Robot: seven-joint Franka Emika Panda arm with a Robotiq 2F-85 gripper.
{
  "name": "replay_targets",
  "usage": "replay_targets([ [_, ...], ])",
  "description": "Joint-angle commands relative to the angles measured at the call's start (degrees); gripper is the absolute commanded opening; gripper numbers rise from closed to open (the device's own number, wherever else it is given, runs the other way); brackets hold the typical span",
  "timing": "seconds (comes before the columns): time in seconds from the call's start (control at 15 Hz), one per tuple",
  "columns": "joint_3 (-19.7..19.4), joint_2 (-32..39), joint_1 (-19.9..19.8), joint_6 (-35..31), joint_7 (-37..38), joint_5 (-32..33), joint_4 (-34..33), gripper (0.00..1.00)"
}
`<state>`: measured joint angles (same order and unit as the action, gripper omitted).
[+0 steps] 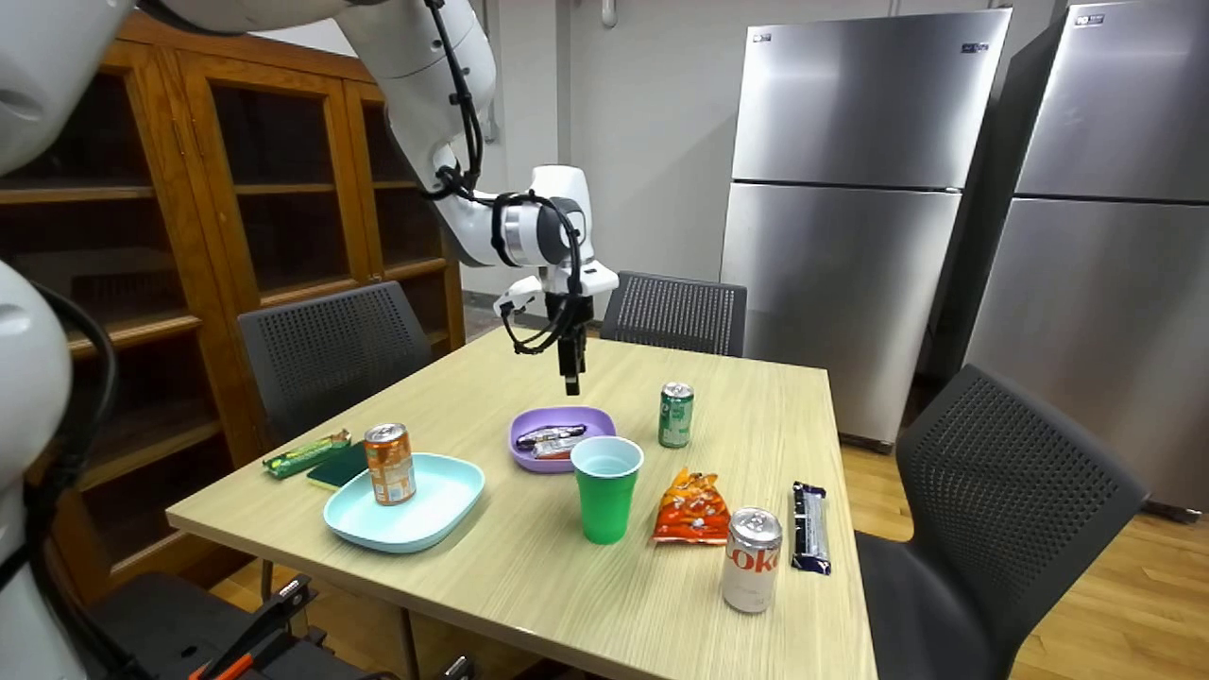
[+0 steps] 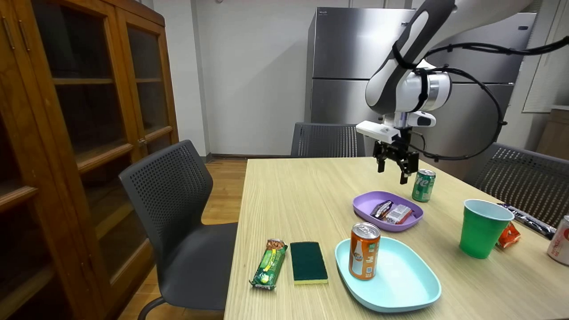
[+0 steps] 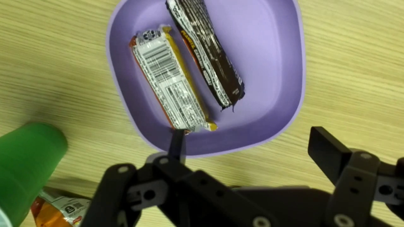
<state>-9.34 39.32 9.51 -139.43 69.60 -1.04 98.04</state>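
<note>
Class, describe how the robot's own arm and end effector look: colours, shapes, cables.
The arm is white and grey, with rounded segments and a silvery band. Black cables are strapped along it. The end effector is black and two-fingered, with blocky fingertips.

In an exterior view, snack bars (image 1: 559, 446) in a bowl (image 1: 571, 416) right of a plate (image 1: 439, 496), behind a cup (image 1: 606, 501).

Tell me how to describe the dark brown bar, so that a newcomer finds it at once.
On the pale wooden table, look for the purple tray near the green cup. Inside, the dark brown bar lies beside another wrapped bar. Its mostly brown top sets it apart from that neighbour's white, barcoded panel.
</note>
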Motion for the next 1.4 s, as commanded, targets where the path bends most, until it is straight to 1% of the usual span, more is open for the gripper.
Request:
replay_targets([
  [0.0, -0.26, 2.2, -2.38, 3.07, 2.48, -1.74, -5.1, 1.0],
  [0.6, -1.5, 8.72, -6.59, 6.64, 5.32, -2.37, -16.02, 1.0],
  [1.33, -1.62, 19.66, -10.69, 14.64, 7.68, -2.46, -33.96, 1.0],
])
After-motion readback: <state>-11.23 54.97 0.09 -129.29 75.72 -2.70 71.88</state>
